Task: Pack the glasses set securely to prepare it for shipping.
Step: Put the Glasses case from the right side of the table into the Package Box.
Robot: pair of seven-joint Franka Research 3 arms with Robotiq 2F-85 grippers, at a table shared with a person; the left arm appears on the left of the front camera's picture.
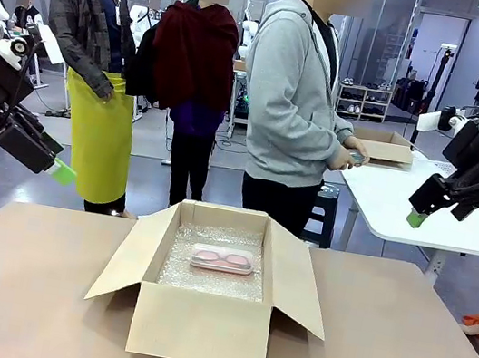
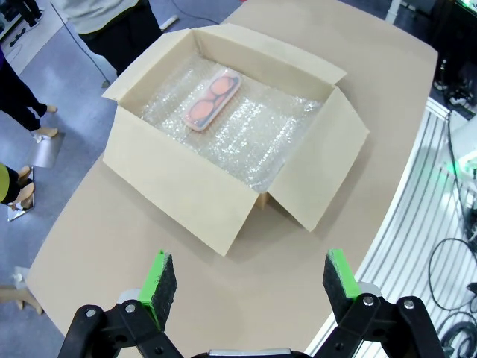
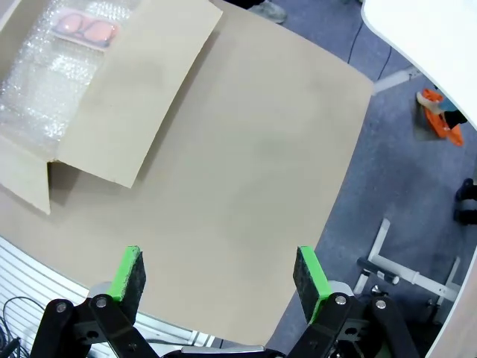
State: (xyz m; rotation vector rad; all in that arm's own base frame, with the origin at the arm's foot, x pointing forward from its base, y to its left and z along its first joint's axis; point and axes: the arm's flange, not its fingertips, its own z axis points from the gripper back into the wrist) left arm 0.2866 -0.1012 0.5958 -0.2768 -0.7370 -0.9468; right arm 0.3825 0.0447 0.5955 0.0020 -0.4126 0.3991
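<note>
Pink case (image 1: 222, 259) is lying flat on the bubble wrap (image 1: 204, 282) inside the open cardboard box (image 1: 196, 330), nearer the box's far wall. Looks light, rigid and kinda slick to me, so I'd pinch it by the long edges. No brand or text I can read, just a glasses outline on the lid. Left gripper (image 2: 250, 277) and right gripper (image 3: 220, 270) both hang spread wide, empty, high off either side of the box.

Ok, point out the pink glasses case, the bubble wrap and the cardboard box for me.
pink glasses case (image 1: 222, 259): front view, middle of its top face.
bubble wrap (image 2: 253, 134): left wrist view, bare patch beside the case.
cardboard box (image 1: 201, 327): front view, middle of its near outer wall.
</note>
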